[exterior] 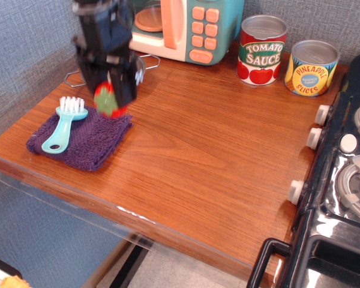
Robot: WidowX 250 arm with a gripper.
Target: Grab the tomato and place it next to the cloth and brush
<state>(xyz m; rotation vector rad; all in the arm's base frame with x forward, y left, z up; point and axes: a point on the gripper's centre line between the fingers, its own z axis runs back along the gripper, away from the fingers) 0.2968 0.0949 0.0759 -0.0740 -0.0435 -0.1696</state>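
Observation:
My gripper [111,99] is shut on the tomato [108,101], a small red toy fruit with a green leafy top, and holds it in the air over the far right corner of the cloth [84,139]. The cloth is a dark purple terry towel lying at the table's left front. The teal brush [65,125] with white bristles lies on the cloth's left part. The gripper body is blurred with motion.
A steel bowl [138,67] stands behind the gripper, mostly hidden. A toy microwave [192,27] stands at the back. A Tomato Sauce can [261,50] and a Pineapple Slices can [311,68] stand at the back right. A toy stove [342,180] borders the right side.

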